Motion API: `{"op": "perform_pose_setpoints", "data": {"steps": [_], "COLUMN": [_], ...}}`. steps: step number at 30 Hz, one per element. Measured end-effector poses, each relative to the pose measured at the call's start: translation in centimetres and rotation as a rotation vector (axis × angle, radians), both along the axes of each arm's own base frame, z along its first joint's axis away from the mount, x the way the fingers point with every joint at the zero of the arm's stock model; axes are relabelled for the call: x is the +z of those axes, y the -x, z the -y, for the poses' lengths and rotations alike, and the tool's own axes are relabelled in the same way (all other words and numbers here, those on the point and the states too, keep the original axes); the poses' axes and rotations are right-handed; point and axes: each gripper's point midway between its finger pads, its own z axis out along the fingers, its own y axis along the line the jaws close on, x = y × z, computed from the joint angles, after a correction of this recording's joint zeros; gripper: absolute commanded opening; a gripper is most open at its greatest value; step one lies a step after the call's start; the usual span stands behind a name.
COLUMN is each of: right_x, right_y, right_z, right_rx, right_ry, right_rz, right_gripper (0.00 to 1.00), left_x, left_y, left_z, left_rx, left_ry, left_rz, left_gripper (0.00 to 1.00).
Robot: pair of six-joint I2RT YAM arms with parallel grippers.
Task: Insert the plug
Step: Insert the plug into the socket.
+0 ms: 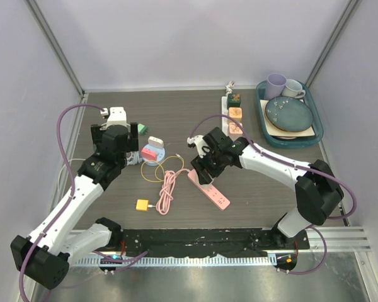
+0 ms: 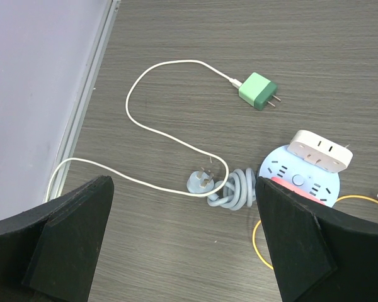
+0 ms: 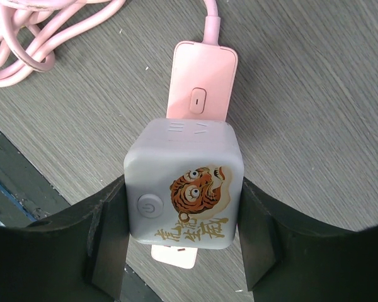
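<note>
The cube plug (image 3: 184,182), a rounded, matte pale-grey block with a glossy tiger sticker and a round button, sits over the middle of the flat pink power strip (image 3: 201,82). Whether its prongs are seated cannot be told. The right gripper (image 3: 184,236) pinches it between 2 black fingers. The strip lies on the dark wood-grain table (image 3: 321,94). The left gripper (image 2: 186,251) hangs spread wide above a coiled grey-blue cable (image 2: 233,189).
</note>
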Motion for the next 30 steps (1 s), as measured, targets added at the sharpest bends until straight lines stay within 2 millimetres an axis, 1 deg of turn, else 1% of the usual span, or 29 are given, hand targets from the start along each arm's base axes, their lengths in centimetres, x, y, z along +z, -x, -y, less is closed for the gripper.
{"op": "perform_pose_setpoints", "data": {"steps": [6,10,17,25,27,30], "right_x": [-0.1,-0.7,-0.9,-0.9,-1.6,-1.8], "right_y": [0.3,0.6,0.6,0.1,0.1,0.2], "right_z": [0.0,0.5,0.4,-0.1,-0.1,-0.3], "right_rx": [-0.025,-0.041,-0.046,-0.057,-0.066,-0.071], "right_ry": [0.013,0.053,0.071,0.116,0.142,0.159], "right_rz": [0.023,0.028,0.043,0.010,-0.001,0.006], "right_gripper": [0.01,0.01,0.01,0.01,0.01,0.01], "left_x": [0.0,0.0,0.0,0.5,0.6,0.8], "left_y": [0.0,0.0,0.0,0.3,0.3,0.4], "left_z": [0.0,0.1,0.1,-0.1,-0.1,-0.2], "left_rx": [-0.001,-0.003,-0.005,-0.004,-0.004,-0.001], "left_ry": [0.000,0.002,0.003,0.010,0.010,0.011], "left_rz": [0.000,-0.001,0.000,0.019,0.022,0.030], "left_gripper": [1.00,1.00,1.00,1.00,1.00,1.00]}}
